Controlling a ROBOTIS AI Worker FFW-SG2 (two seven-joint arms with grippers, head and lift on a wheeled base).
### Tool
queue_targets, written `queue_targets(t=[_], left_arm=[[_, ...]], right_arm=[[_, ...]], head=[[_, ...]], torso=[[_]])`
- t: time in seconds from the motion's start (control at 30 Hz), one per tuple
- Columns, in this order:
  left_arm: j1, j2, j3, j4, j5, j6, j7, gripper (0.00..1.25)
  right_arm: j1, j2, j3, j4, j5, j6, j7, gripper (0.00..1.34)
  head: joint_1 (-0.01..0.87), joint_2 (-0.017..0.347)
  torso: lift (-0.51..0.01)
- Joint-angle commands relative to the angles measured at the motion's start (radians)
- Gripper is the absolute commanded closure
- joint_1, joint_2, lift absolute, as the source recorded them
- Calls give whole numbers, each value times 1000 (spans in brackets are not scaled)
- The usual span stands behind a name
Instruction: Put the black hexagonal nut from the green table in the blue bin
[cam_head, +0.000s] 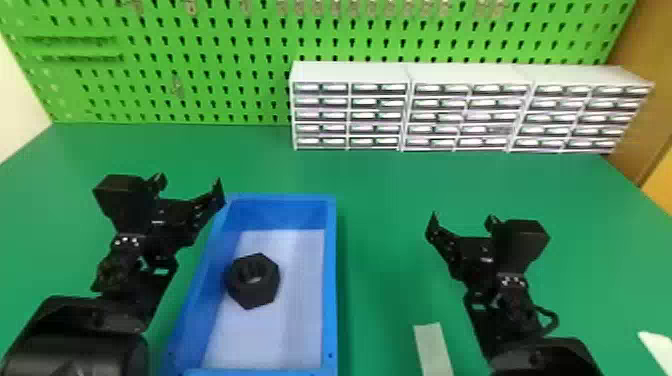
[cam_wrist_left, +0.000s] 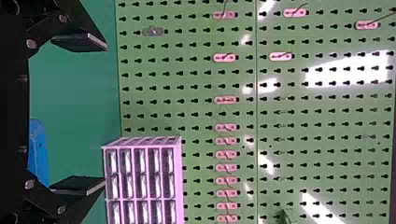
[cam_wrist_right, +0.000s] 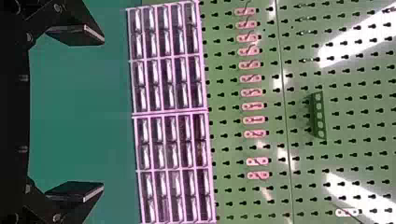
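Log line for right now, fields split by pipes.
black nut in blue bin | left gripper open, empty | right gripper open, empty | placement looks done

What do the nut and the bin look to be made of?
Black nut: matte, likely plastic, as its faces show no metallic glint, though coated metal is possible. Blue bin: probably smooth moulded plastic, judging by its evenly coloured rim.

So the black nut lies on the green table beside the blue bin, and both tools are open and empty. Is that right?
No: the head view shows the nut inside the bin, not on the table. The rest holds: the left tool and right tool are open and empty.
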Motion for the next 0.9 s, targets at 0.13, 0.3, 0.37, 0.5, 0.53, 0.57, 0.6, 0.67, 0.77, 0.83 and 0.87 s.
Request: queue_targets(t=[0.13,0.3,0.37,0.5,0.53,0.57,0.6,0.67,0.77,0.83,0.87], left_arm=[[0,0,-2,0,-3,0,0,252],[0,0,-2,0,-5,0,0,252],[0,-1,-3,0,-5,0,0,252],[0,0,-2,0,-5,0,0,251],[0,0,-3,0,-5,0,0,252],[0,0,-3,0,-5,0,0,252],[0,0,-3,0,-5,0,0,252],[0,0,-3,0,-5,0,0,252],[0,0,-5,0,-5,0,0,252],[0,0,-3,0,-5,1,0,251],[0,0,-3,0,-5,0,0,252]], right_arm=[[1,-2,0,0,8,1,0,193],[1,-3,0,0,9,1,0,191],[1,-3,0,0,11,1,0,193],[-1,-2,0,0,20,1,0,193],[-1,-2,0,0,21,1,0,193],[-1,0,0,0,23,1,0,193],[-1,0,0,0,25,3,0,193],[-1,1,-2,0,25,6,0,191],[-2,3,-3,0,25,7,0,191],[-2,3,-3,0,25,7,0,193],[-4,3,-3,0,25,7,0,193]], head=[[686,52],[686,52],[686,52],[686,52],[686,52],[686,52],[686,52],[686,52],[686,52],[686,52],[686,52]], torso=[[-97],[-97],[-97],[-97],[-97],[-97],[-97],[-97],[-97],[-97],[-97]])
